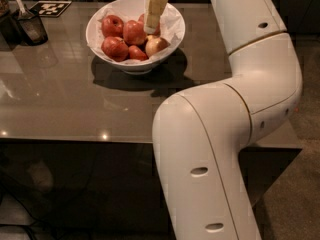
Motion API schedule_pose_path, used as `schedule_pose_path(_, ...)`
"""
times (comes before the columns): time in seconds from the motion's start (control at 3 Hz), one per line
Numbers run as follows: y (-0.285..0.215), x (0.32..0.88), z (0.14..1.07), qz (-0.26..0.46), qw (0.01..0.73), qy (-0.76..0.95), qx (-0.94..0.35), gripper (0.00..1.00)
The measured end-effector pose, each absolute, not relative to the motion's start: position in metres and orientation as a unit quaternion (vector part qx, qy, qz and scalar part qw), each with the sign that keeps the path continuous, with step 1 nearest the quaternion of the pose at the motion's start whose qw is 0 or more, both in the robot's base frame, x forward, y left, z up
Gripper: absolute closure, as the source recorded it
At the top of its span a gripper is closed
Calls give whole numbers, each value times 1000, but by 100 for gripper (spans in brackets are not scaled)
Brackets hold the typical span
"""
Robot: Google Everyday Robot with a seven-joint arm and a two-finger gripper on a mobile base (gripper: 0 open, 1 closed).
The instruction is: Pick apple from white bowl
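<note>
The white bowl (172,31) stands on the grey table near its far edge. It is lined with crinkled white paper and holds several apples. A large round red apple (133,32) lies in the middle of the pile, a pale yellowish-tan apple (156,46) to its front right, and other red apples (114,48) to the left. My gripper (151,28) hangs above the back right of the bowl. In the view its tan tip is right beside the large red apple, just above the pale one, and hides a dark-red apple behind it.
My white arm (225,134) fills the right half of the view and hides the table's right part. A dark cup with utensils (30,26) and a black-and-white marker tag (50,8) are at the table's far left. The table's front edge (75,140) crosses the middle.
</note>
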State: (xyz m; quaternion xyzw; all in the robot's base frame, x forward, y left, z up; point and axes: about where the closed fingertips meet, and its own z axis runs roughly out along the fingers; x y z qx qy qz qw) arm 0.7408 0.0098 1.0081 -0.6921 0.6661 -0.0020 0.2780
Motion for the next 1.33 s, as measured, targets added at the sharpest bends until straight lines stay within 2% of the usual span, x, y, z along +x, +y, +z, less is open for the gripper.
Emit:
schedule_pose_path(0.67, 23, 750, 986, -4, 259, 661, -704, 0)
schedule_pose_path(1.33, 34, 765, 985, -21, 271, 652, -708, 0)
